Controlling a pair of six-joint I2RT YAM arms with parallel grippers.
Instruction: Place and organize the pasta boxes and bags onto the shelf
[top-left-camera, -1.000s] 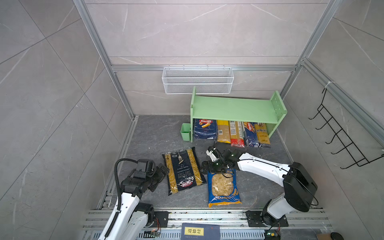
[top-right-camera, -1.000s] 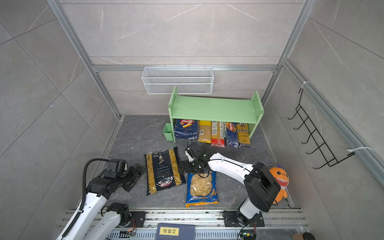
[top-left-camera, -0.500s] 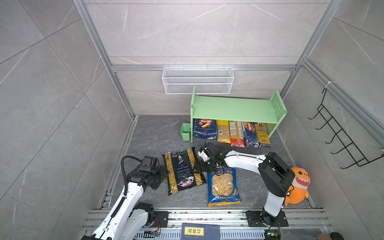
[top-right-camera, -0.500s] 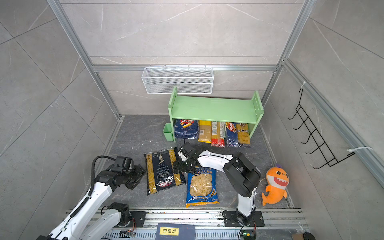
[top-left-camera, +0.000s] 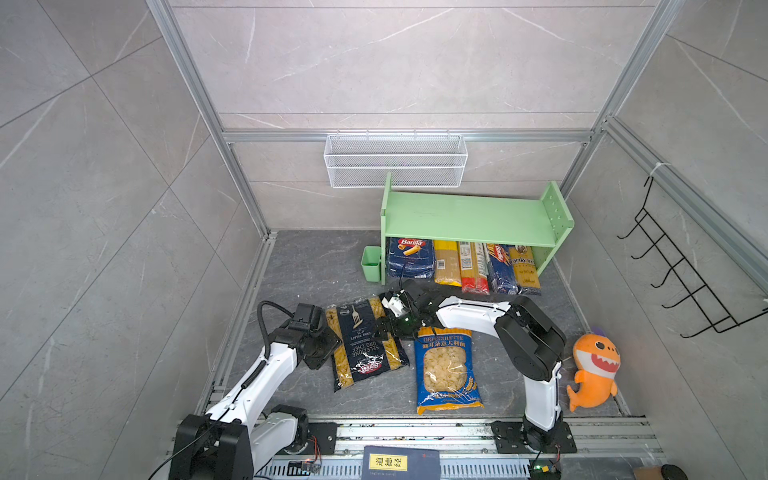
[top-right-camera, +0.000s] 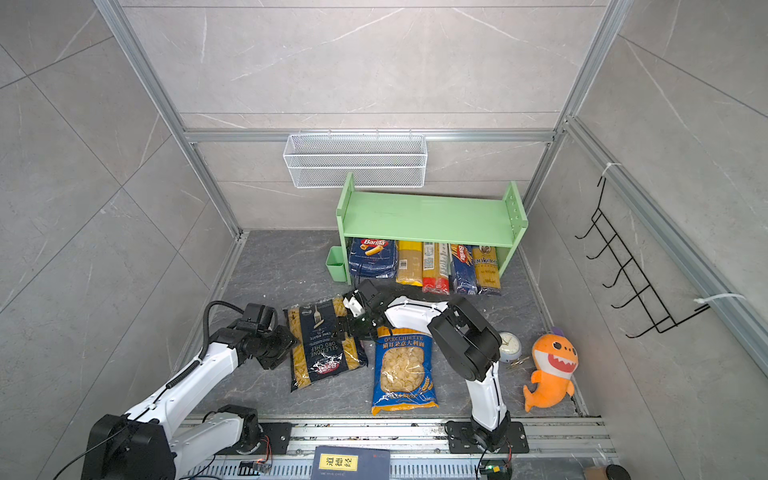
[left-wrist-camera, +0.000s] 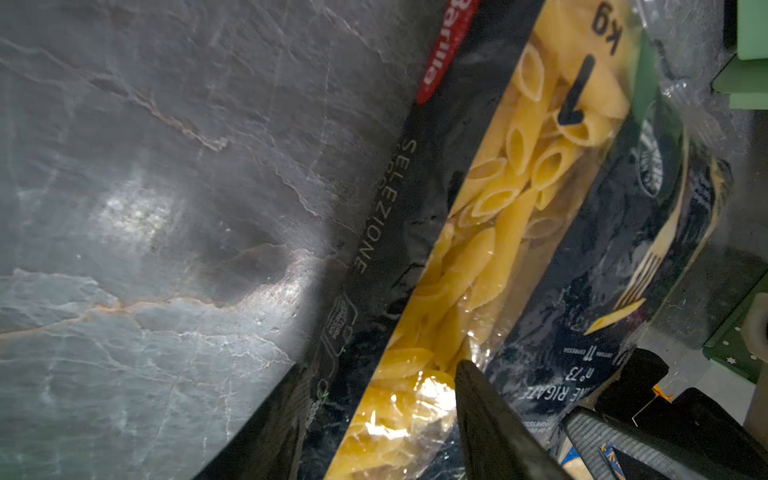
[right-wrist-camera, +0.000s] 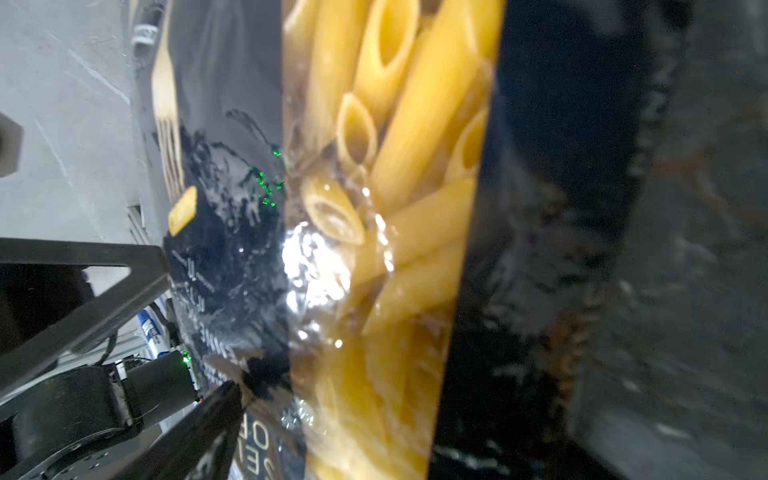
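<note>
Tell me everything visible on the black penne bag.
The black penne bag is glossy plastic, black down the middle with clear strips showing yellow penne, a gold fork and a red logo. It lies flat on the dark floor, slightly askew. The left gripper straddles its left edge; whether it grips is unclear. The open right gripper is at its right edge.

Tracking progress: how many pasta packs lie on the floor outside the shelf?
2: black penne bag, in front of the shelf toward its left end; blue-orange orecchiette bag beside it on its right. None appear hidden.
</note>
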